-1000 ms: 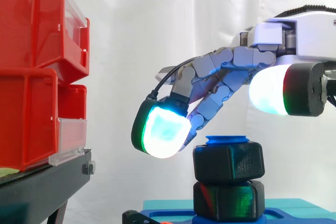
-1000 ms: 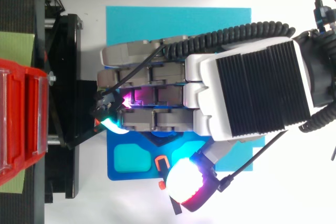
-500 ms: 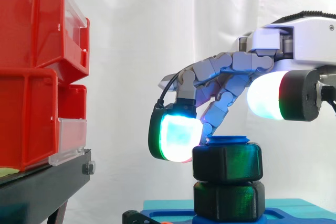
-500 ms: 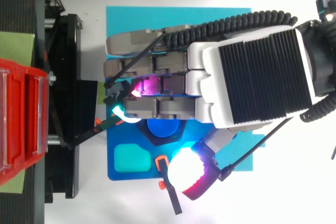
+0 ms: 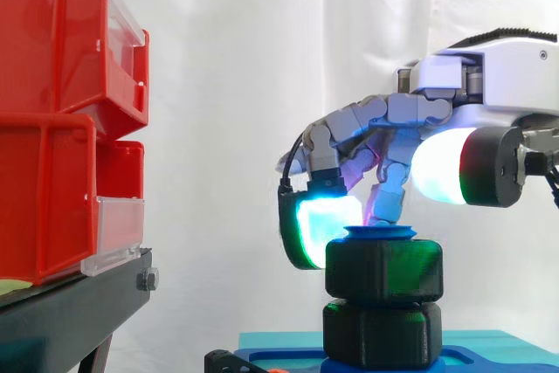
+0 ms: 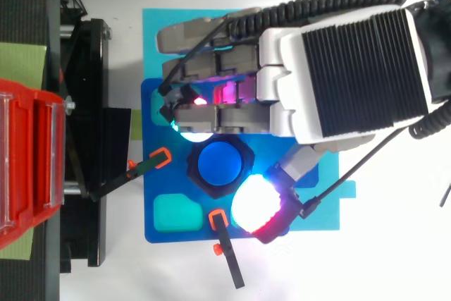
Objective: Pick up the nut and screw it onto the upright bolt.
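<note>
White curtain [image 5: 262, 58]: hangs behind the whole set-up.
Red bins [image 5: 52, 111]: stacked at the left on the black stand [image 5: 70, 303], well apart from the bolt.
Hand [image 6: 352, 68]: reaches in from the right in the side view and sits over the nut, narrowly closed, curled down round the nut's top.
Fingers [image 5: 319, 224]: bent downward; one cyan-glowing pad lies against the nut's upper left flank, and a magenta-lit one comes down to the bolt's top.
Thumb [image 6: 252, 206]: white and red pad just beside the nut's opposite corner from above; higher than the nut in the side view, contact not clear.
Cyan mat [image 6: 169, 26]: lies flat under the fixture.
Blue base plate [image 6: 151, 174]: rests on the mat and carries the bolt.
Nut [image 5: 384, 270]: black, hexagonal, level on the upright bolt, just above the lower black nut [image 5: 382, 334].
Bolt [image 6: 219, 163]: blue, upright, its round top showing through the nut.
</note>
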`<state>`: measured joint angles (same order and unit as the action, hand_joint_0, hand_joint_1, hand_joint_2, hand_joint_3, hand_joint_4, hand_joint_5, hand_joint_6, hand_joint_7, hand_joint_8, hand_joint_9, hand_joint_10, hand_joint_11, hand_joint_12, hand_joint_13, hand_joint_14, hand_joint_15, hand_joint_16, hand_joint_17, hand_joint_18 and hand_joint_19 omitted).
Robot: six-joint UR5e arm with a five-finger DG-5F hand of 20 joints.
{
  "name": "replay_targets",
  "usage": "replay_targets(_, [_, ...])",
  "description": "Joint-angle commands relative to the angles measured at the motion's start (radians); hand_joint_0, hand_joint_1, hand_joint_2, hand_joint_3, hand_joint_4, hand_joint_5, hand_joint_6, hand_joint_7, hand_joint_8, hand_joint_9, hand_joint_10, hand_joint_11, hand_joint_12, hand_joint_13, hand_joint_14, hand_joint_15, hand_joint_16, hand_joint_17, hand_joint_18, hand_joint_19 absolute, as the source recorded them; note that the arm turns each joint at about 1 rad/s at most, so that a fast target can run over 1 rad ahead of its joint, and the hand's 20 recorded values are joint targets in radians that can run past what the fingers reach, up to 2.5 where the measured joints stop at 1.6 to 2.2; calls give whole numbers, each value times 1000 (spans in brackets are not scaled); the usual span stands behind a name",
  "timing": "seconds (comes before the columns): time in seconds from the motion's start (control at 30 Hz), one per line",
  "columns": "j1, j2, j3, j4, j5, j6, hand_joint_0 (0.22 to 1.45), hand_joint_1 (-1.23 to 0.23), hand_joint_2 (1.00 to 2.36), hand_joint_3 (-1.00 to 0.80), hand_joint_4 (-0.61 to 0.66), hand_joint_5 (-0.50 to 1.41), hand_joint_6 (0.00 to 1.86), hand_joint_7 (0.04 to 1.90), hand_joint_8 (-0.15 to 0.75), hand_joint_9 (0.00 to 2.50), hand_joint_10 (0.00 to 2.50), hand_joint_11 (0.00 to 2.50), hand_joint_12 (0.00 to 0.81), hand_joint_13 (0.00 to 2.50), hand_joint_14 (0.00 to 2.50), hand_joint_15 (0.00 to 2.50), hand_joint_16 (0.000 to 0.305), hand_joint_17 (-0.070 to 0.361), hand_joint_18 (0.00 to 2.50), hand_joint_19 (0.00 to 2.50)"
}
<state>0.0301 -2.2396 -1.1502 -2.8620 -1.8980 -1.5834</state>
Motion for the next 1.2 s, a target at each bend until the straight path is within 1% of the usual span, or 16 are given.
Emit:
replay_targets(0.0, [-10,0,1,4,-13,-4,550,-227,1000,-500,188,85,500,1390,238,1385,2,0,170,788,0,0,11,24,420,0])
replay_targets(0.17, [-21,2,6,9,-26,-4,552,-234,1000,-500,187,94,500,1404,204,1460,0,13,144,841,0,0,7,17,482,0])
replay_targets(0.3, [-27,0,38,-11,-38,-4,551,-230,1000,-500,185,85,501,1383,231,1440,1,23,149,834,0,0,8,17,479,0])
replay_targets(0.33, [-29,2,50,-23,-41,-4,550,-225,1000,-500,183,74,501,1351,242,1420,1,28,157,820,0,0,8,19,461,0])
replay_targets(0.37, [-30,0,58,-31,-43,-4,548,-212,1000,-500,191,50,503,1262,251,1372,0,37,171,797,0,0,10,23,426,0])
replay_targets(0.5, [-32,2,92,-71,-39,-12,545,-196,1000,-500,201,6,505,1115,255,1288,0,25,198,742,0,0,13,29,363,0])
replay_targets(0.6, [-24,2,109,-86,-36,-21,540,-186,1000,-500,241,-20,505,1013,247,1231,1,14,203,700,0,0,15,35,328,0])
replay_targets(0.67, [-22,0,107,-83,-33,-21,537,-180,1000,-500,256,-38,504,913,239,1177,0,0,214,673,0,0,17,38,305,0])
replay_targets(0.7, [-21,0,109,-83,-32,-21,537,-179,1000,-500,260,-39,504,907,239,1175,0,0,213,672,0,0,17,39,303,0])
replay_targets(0.73, [-16,0,107,-80,-29,-21,535,-177,1000,-500,263,-52,504,847,237,1140,0,0,217,658,0,0,18,40,290,0])
replay_targets(0.8, [-10,0,103,-72,-18,-20,532,-171,1000,-500,252,-55,503,813,233,1119,0,0,220,634,0,0,19,42,276,0])
replay_targets(0.87, [-3,0,95,-60,-7,-18,529,-162,1000,-500,239,-64,503,768,230,1076,0,0,230,605,0,0,20,45,242,0])
replay_targets(0.9, [5,0,87,-53,2,-18,529,-160,1000,-500,240,-67,503,758,232,1065,0,0,232,599,0,0,21,46,229,0])
replay_targets(0.93, [5,0,87,-53,2,-18,527,-154,1000,-500,235,-70,503,741,228,1040,0,0,234,581,0,0,21,47,218,0])
replay_targets(1.07, [30,0,53,-31,23,5,524,-145,1000,-500,228,-79,502,710,220,971,0,0,245,534,0,0,23,51,174,0])
replay_targets(1.17, [39,0,21,0,34,19,521,-132,1000,-500,220,-85,502,696,215,933,0,0,253,500,0,0,24,54,142,0])
